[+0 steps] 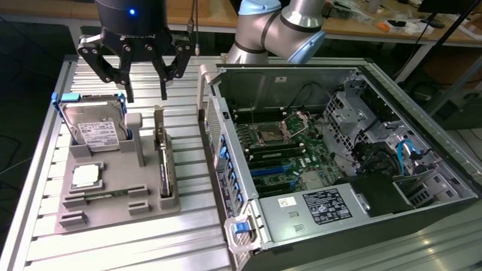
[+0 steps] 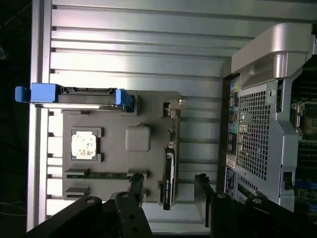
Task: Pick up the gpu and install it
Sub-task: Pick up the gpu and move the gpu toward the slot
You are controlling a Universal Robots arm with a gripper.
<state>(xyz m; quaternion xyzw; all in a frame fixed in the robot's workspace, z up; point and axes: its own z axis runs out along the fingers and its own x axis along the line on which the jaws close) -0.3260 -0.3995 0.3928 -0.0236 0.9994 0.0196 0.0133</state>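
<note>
The gpu is a thin dark card with a metal bracket. It stands on edge in a slot at the exterior view's right side of the grey holder tray. My gripper hangs open above the far end of the tray, apart from the card, with nothing between its fingers. In the wrist view the gpu lies straight below, and the gripper has a dark finger on either side of the card's near end.
A silver hard drive in a blue frame stands in the tray, with a square processor chip and a memory stick beside it. The open computer case lies at the exterior view's right on the slatted aluminium table.
</note>
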